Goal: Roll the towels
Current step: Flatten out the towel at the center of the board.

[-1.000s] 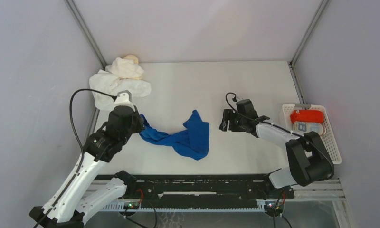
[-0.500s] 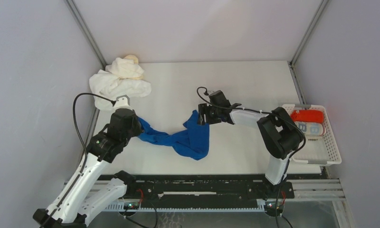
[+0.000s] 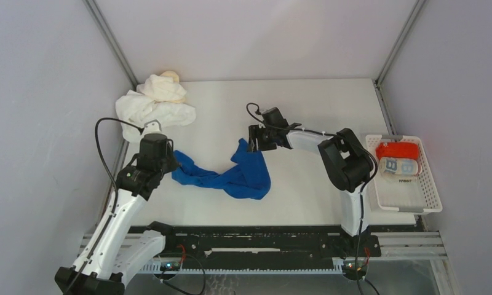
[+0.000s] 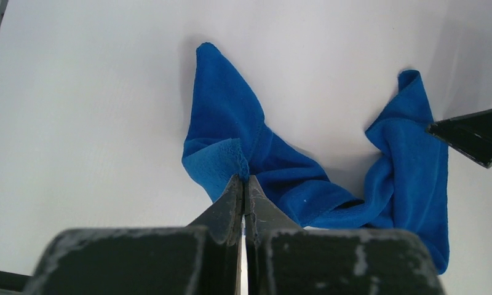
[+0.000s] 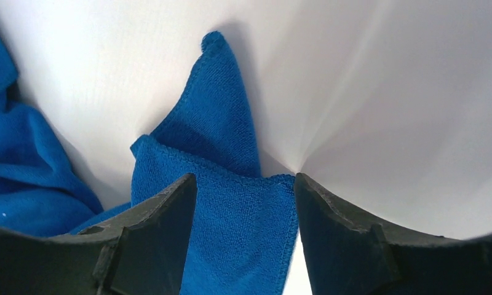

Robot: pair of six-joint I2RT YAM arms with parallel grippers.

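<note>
The right gripper [image 3: 254, 140] has swung in from over the bare table just right of the towel within the past second. It now stands over the far right corner of the blue towel [image 3: 234, 178], jaws apart, with the hemmed edge lying between them and not yet pinched. The left gripper [image 3: 171, 162] stays clamped tight on the towel's opposite, left corner. The towel lies crumpled in the middle of the table [image 3: 317, 104], strung loosely between the two arms. With both corners taken, the cloth could probably be pulled flat, which rolling seems to need first. A pile of white and cream towels [image 3: 154, 107] waits at the far left corner. A red towel [image 3: 398, 149] and a patterned towel [image 3: 398, 166] sit rolled in the basket.
</note>
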